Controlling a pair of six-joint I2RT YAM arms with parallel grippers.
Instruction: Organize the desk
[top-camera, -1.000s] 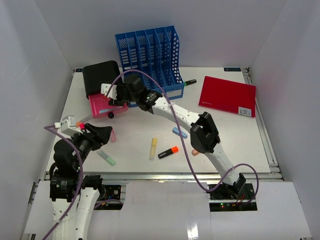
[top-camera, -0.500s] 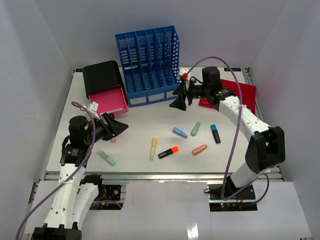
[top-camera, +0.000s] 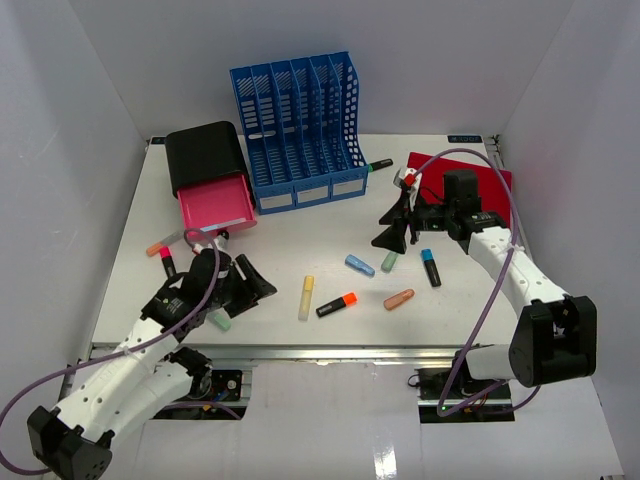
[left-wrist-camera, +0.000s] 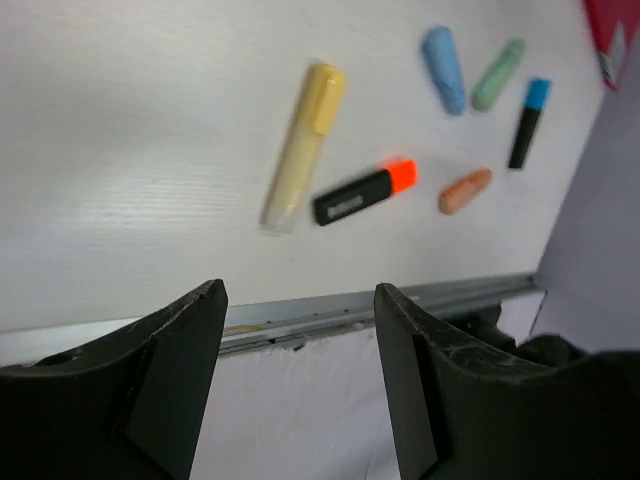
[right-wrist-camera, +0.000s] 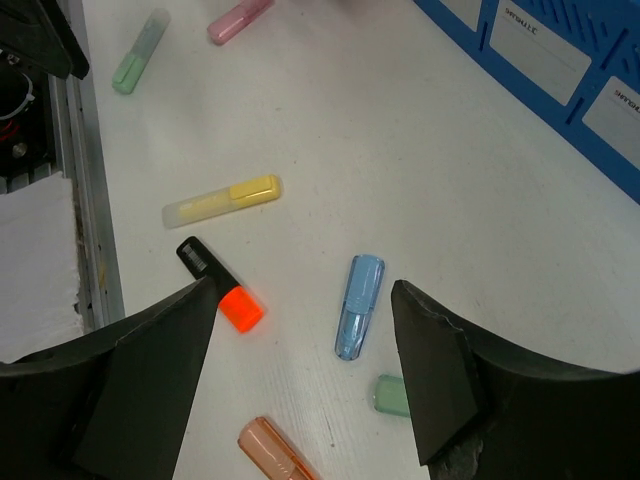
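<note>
Top external shows me the left gripper (top-camera: 252, 287) over the desk (top-camera: 290, 232) near its front rail (top-camera: 330, 349), and the right gripper (top-camera: 392, 238) near the light blue highlighter (top-camera: 360, 264). Both have fingers apart, holding nothing.

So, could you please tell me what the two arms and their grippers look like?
The left arm and right arm are white with black joints, each trailing a purple cable. The left gripper and right gripper have black, wedge-shaped fingers.
</note>
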